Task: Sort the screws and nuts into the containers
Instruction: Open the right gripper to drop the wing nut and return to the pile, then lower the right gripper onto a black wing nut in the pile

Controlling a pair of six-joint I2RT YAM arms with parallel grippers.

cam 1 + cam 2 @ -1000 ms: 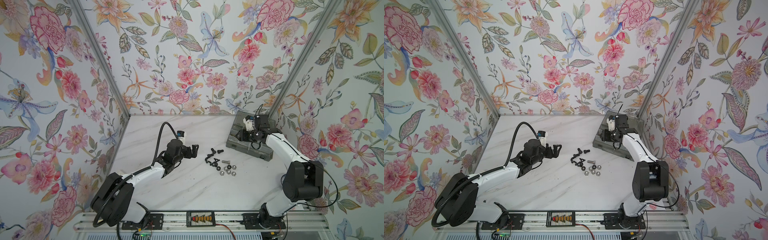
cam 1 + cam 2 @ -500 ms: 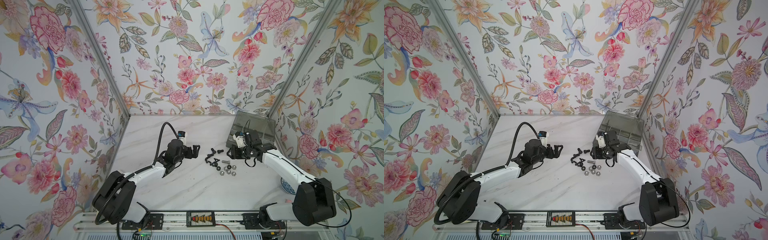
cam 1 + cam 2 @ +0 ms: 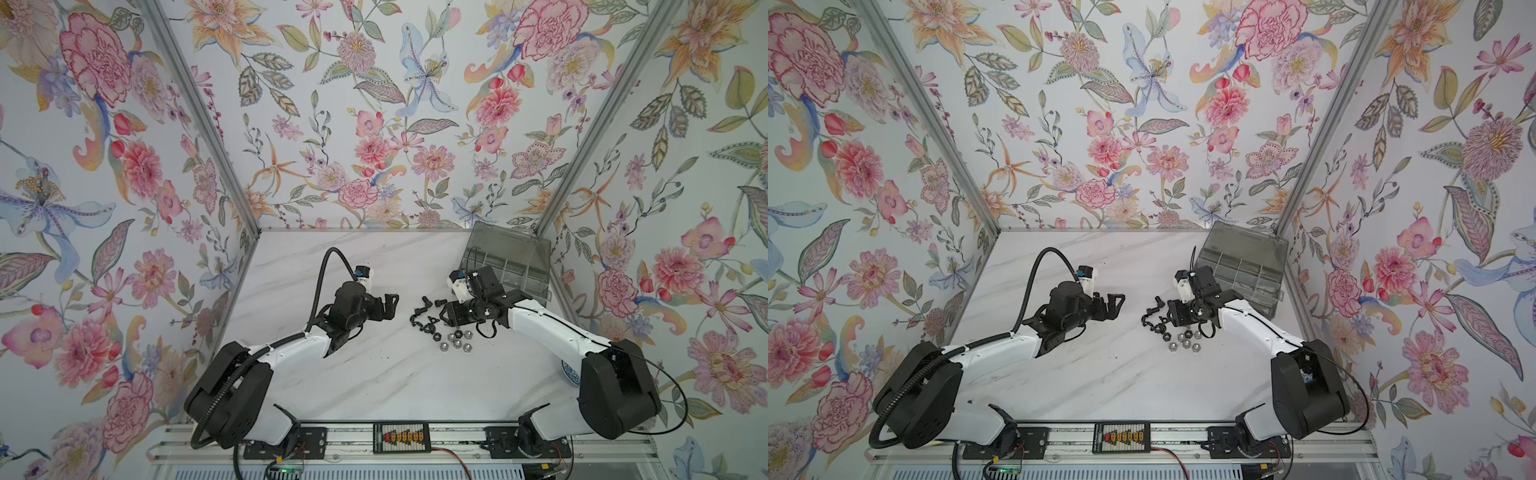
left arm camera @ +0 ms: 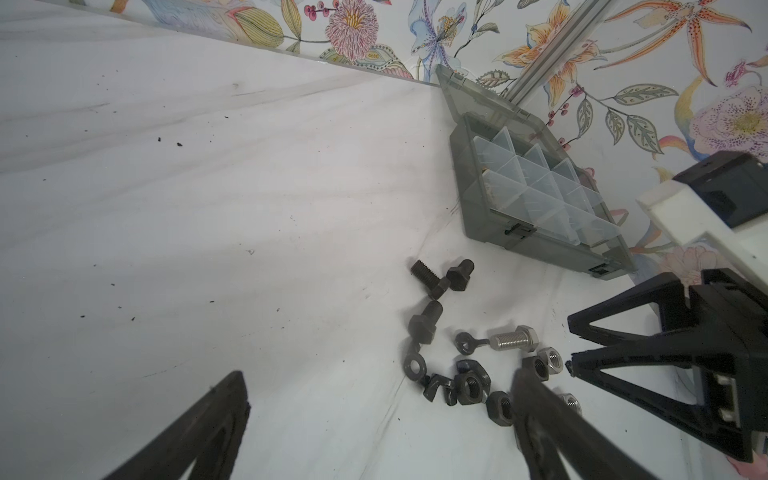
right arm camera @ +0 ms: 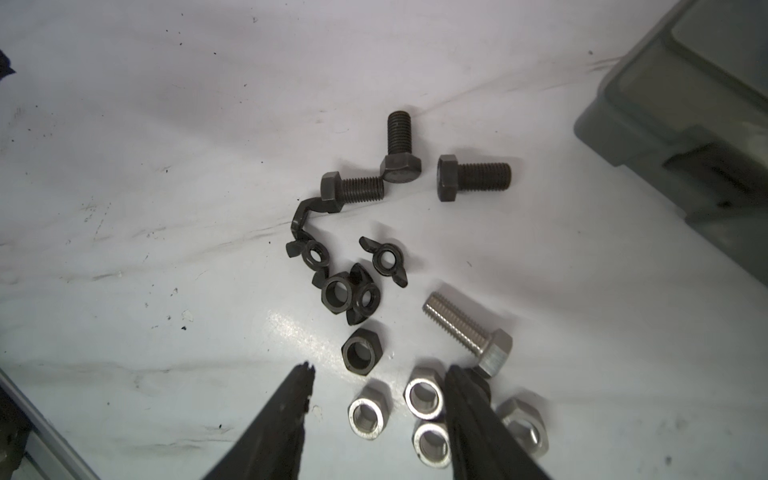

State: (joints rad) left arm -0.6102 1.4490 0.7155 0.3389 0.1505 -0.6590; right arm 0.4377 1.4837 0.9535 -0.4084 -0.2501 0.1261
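Tabletop (image 3: pixel 374 382): white, grey marbling. Walls (image 3: pixel 374 104): floral print, pink, orange, blue, green. Box (image 4: pixel 478 208): smoky grey, clear dividers. Bolts (image 5: pixel 399 145): black; one bolt (image 5: pixel 469 336) silver. Nuts (image 5: pixel 368 415): silver; others (image 5: pixel 361 351) black. Arms (image 3: pixel 291 353): white and black.

left gripper (image 4: pixel 376 415) – jaws apart | screws (image 4: pixel 432 278), nuts (image 4: pixel 471 384) loose on table (image 4: pixel 208 208) | organiser box (image 4: pixel 532 195) – lid up

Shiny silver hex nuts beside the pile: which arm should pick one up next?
Right, probably. The right claw is open, low over the shiny silver hex nuts, none between its jaws. The left claw is open too, but stands off beyond the small black bolts.
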